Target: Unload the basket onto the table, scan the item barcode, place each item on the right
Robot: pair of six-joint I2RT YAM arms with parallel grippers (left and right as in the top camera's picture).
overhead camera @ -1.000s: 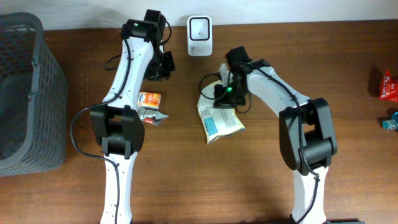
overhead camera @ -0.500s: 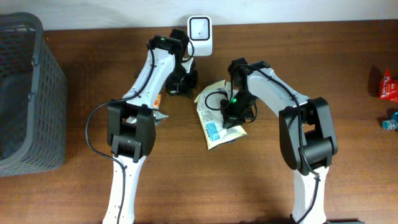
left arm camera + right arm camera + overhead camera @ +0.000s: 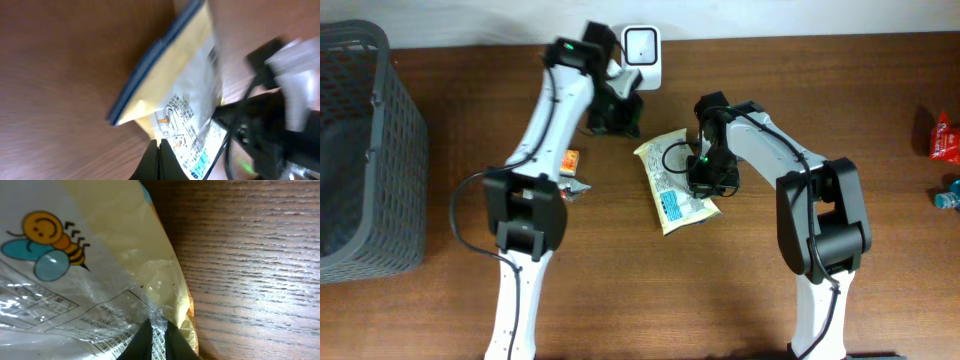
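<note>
The item is a pale yellow and clear snack bag [image 3: 670,168] with printed text and a bee picture, lying flat in the middle of the table. My right gripper [image 3: 704,180] is shut on its crinkled right edge; the right wrist view shows the bag [image 3: 75,280] with the gripper [image 3: 161,330] pinching the seal. The white barcode scanner [image 3: 642,46] stands at the table's back edge. Just left of and below it, my left gripper [image 3: 618,117] is shut and empty. In the left wrist view the gripper [image 3: 160,146] points at the bag [image 3: 185,95], its blue-edged end toward the upper left.
A grey mesh basket [image 3: 360,150] stands at the far left. A small orange packet [image 3: 568,159] and a silvery packet [image 3: 572,189] lie beside the left arm. Red [image 3: 942,135] and blue [image 3: 948,197] packets sit at the right edge.
My left arm has swung right toward the scanner and its jaws have closed. The right gripper has dragged the bag slightly right and turned it.
</note>
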